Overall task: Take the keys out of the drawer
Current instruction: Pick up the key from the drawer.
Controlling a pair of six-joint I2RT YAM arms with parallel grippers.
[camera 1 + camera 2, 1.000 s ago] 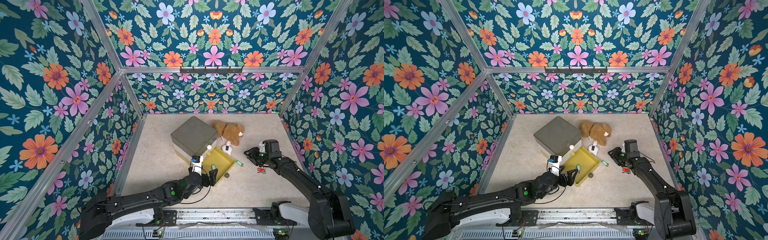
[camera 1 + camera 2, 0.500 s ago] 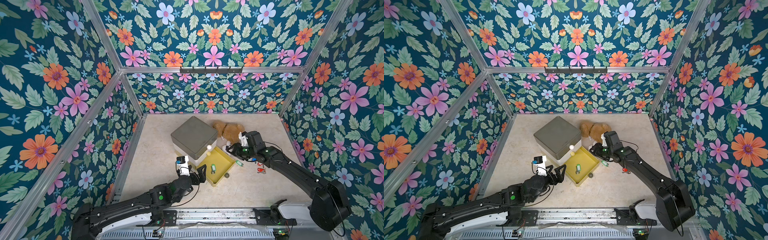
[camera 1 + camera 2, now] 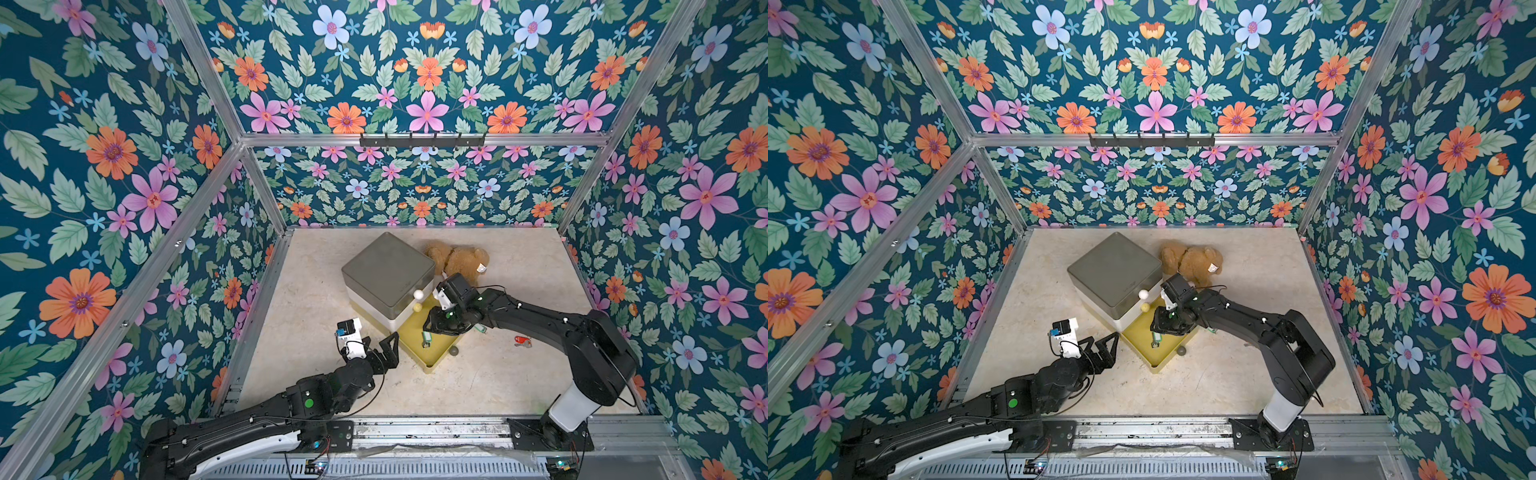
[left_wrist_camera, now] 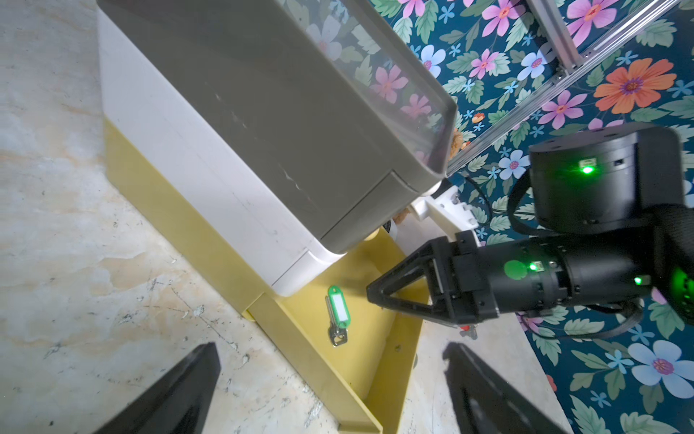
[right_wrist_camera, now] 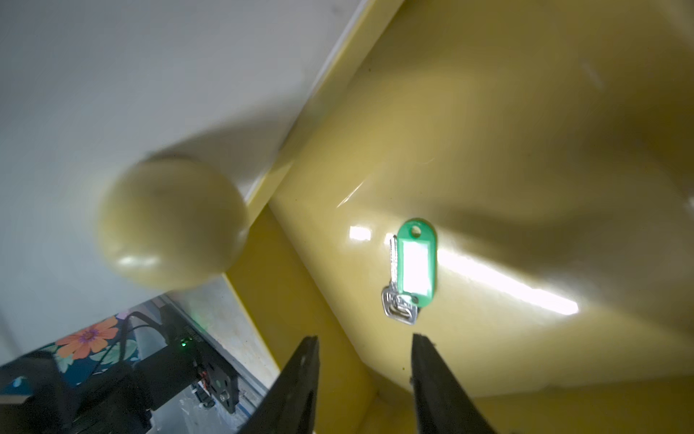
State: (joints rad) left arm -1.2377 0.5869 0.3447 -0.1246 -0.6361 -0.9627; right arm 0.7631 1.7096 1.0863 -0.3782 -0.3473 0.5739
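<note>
- Step in hand: reaching for the green key (image 5: 407, 270), which lay flat on the drawer (image 4: 300, 345) floor.
- Right gripper (image 5: 365, 338) hovered just over it, jaws apart, empty.
- Left gripper (image 3: 385, 345) stood beside the drawer, jaws wide apart, empty.
- A red key (image 3: 521, 341) lay out on the table (image 3: 498, 374); perhaps another lay by the right arm.
- Next: lower, straddle the tag, close.

The pale marbled table (image 3: 498, 382) carries a small drawer cabinet (image 3: 388, 270) and a brown teddy bear (image 3: 459, 259) just beside it. A red-tagged key (image 3: 521, 341) lies apart, nearer the right wall.
</note>
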